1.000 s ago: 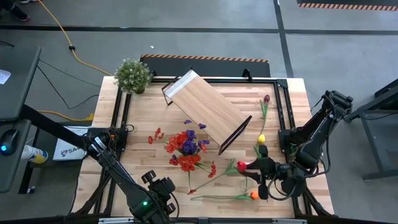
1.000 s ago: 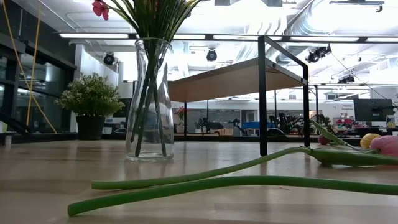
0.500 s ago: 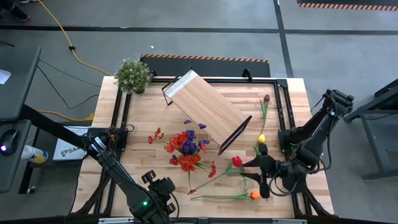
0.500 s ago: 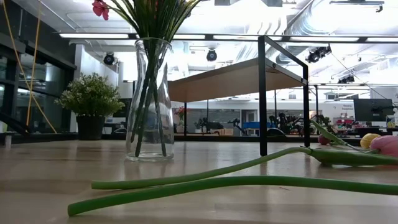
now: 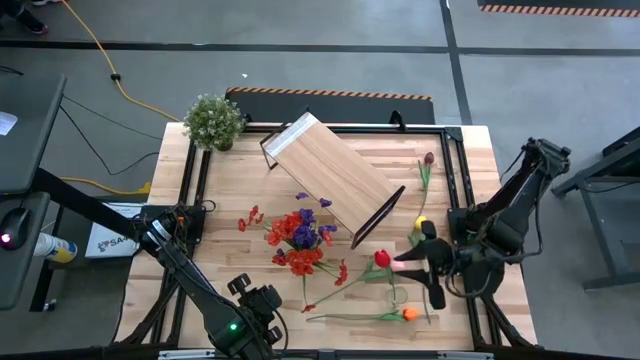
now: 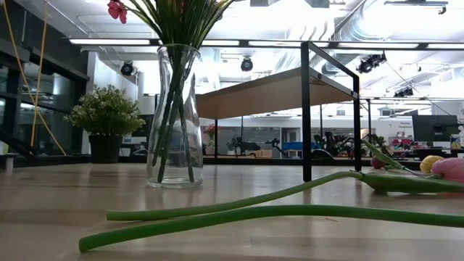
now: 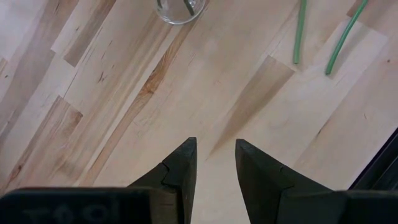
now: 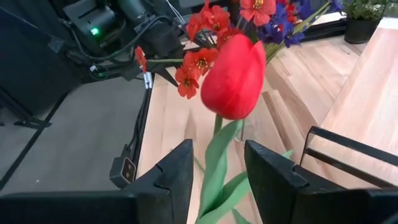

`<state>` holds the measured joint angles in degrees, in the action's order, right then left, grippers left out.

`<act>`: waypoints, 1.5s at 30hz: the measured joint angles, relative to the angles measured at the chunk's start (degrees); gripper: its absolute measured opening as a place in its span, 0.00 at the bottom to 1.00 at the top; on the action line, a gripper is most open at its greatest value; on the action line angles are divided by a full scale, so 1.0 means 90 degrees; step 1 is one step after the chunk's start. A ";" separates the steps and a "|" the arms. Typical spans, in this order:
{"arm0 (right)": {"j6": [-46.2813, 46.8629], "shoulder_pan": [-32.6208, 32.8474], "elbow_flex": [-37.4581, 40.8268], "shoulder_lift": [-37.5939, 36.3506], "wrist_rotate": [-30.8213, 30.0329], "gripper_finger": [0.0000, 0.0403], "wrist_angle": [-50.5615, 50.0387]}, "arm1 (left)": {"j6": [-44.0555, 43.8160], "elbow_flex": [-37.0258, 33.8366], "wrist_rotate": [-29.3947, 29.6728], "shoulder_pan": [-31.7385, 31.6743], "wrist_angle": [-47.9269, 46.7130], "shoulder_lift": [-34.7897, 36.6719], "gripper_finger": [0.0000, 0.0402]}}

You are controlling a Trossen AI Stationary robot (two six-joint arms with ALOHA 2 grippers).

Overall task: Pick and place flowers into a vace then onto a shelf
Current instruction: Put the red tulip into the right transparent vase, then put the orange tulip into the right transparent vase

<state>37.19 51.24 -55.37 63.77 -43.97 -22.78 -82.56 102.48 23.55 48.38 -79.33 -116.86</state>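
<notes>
Since a second ago the right hand (image 5: 418,262) has lifted off the near-right surface (image 5: 240,180) and swung right, opening its fingers at the red tulip's stem. The tulip stands upright just right of the vase (image 6: 174,116) of flowers (image 5: 298,238), near the shelf's (image 5: 330,176) near end. Left hand (image 7: 216,163) hovers near edge, slightly apart, holding nothing. An orange tulip (image 5: 408,314) lies on the surface below.

The table (image 5: 460,180) is showing pale, matt plank wood. The shelf (image 5: 330,175) is pairing smooth light wood with thin black metal legs. The vase (image 6: 174,116) is gleaming as clear glass. The tulip (image 8: 233,78) is looking smooth and waxy.
</notes>
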 joint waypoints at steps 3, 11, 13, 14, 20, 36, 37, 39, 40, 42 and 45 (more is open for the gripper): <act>-0.0009 0.0000 0.0000 -0.0163 0.0048 0.34 -0.0066 | 0.0000 0.0000 0.0000 0.0000 -0.0002 0.0000 0.36; -0.0026 0.0029 0.0000 -0.0510 0.0284 0.34 -0.0057 | 0.0000 0.0000 0.0000 0.0000 0.0037 0.0000 0.36; -0.0027 0.0032 0.0000 -0.0569 0.0293 0.34 -0.0003 | -0.0001 0.0001 0.0000 0.0000 0.0087 0.0000 0.36; -0.0026 0.0032 0.0000 -0.0598 0.0321 0.34 0.0031 | -0.0001 0.0000 0.0000 0.0001 0.0134 0.0000 0.36; -0.0519 0.0032 0.0000 -0.0697 0.0460 0.34 0.0668 | -0.0002 0.0002 -0.0217 0.0000 0.0498 0.0000 0.36; -0.2102 0.0091 -0.0002 -0.0712 0.1627 0.34 0.2721 | -0.0002 0.0000 -0.0845 0.0002 0.1099 0.0000 0.36; -0.2166 0.0135 -0.0002 -0.0712 0.1663 0.34 0.2835 | -0.0003 0.0000 -0.0895 0.0002 0.1133 0.0000 0.36; -0.2283 0.0250 -0.0002 -0.0712 0.1669 0.34 0.3029 | -0.0007 0.0000 -0.0951 0.0002 0.1258 0.0000 0.36; -0.2328 0.0313 -0.0002 -0.0712 0.1670 0.34 0.3127 | -0.0019 0.0001 -0.0990 0.0002 0.1297 0.0000 0.36; -0.2424 0.0456 -0.0002 -0.0712 0.1671 0.34 0.3332 | -0.0023 0.0000 -0.1082 0.0005 0.1456 0.0000 0.36; -0.2523 0.0663 -0.0002 -0.0707 0.1673 0.34 0.3561 | -0.0023 0.0000 -0.1181 0.0005 0.1627 0.0000 0.36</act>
<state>14.48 57.21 -55.40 57.41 -28.91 9.27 -82.78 102.48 12.92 48.42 -64.69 -116.86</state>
